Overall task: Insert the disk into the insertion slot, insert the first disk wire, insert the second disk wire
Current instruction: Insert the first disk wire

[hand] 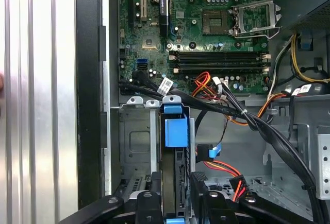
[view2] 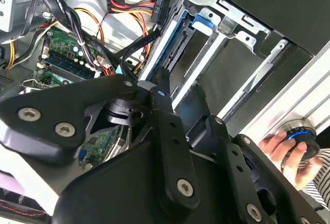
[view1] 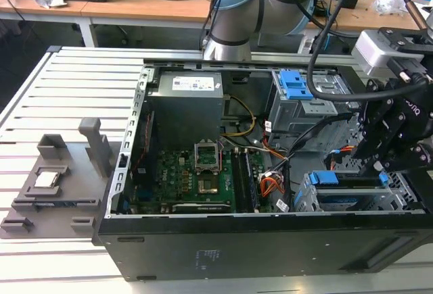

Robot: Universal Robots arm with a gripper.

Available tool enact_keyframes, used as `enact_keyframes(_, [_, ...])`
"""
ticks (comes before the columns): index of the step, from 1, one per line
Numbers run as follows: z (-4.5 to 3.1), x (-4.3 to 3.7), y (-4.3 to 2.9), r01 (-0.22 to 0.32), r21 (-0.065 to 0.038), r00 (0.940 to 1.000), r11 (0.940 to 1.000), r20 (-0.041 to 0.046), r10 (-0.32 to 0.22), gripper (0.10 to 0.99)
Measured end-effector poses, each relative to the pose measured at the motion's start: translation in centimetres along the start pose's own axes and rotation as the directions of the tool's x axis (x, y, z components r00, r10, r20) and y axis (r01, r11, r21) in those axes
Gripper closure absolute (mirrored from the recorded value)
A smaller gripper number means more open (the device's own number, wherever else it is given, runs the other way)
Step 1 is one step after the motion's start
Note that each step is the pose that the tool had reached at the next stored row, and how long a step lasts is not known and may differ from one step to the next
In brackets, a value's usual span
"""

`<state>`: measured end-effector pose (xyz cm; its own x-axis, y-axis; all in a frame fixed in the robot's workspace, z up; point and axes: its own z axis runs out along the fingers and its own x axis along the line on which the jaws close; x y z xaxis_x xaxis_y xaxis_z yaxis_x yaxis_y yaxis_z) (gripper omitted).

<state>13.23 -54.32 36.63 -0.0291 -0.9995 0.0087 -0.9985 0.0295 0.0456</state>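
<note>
The disk [hand: 173, 175], a metal drive in a bright blue bracket, stands on edge inside the insertion slot [hand: 135, 141], a silver sheet-metal bay at the case's front corner. In the exterior view the disk [view1: 346, 187] lies low at the exterior view's right, in the slot [view1: 308, 198]. My black gripper [hand: 172, 206] straddles the disk's outer end, its fingers [hand: 149, 203] opening to let go of it. The gripper [view1: 383, 169] hangs over the bay. Loose wires [hand: 227, 171] with red, yellow and orange strands lie just beside the slot.
A taller grey cage with a blue latch [view1: 295, 84] stands behind the bay. Black cables [hand: 247, 118] cross from the motherboard [hand: 206, 23] past the slot. A person's hand [view2: 281, 152] rests on a blue-lit knob outside the case. The power supply [view1: 186, 101] fills the back.
</note>
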Motion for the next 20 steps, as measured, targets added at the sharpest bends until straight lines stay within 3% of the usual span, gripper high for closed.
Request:
enact_keyframes(1, [0.00,0.00,0.00,0.002,0.000,1.0000,1.0000,-0.0001,-0.002,0.725])
enact_keyframes(3, [0.01,0.00,-0.01,0.076,0.001,0.9971,0.9971,-0.0034,-0.076,0.725])
enact_keyframes(5, [0.01,0.00,-0.01,0.118,0.001,0.9930,0.9930,-0.0053,-0.118,0.725])
enact_keyframes(10, [0.01,0.00,-0.01,0.270,0.001,0.9628,0.9629,-0.0126,-0.270,0.725])
enact_keyframes(11, [0.01,0.00,0.00,0.312,0.000,0.9499,0.9500,-0.0147,-0.312,0.725])
enact_keyframes(17, [0.01,-0.07,0.00,0.313,0.000,0.9496,0.9497,-0.0147,-0.313,0.725])
enact_keyframes(20, [0.00,-0.48,-0.05,0.315,0.000,0.9491,0.9492,-0.0148,-0.315,0.725])
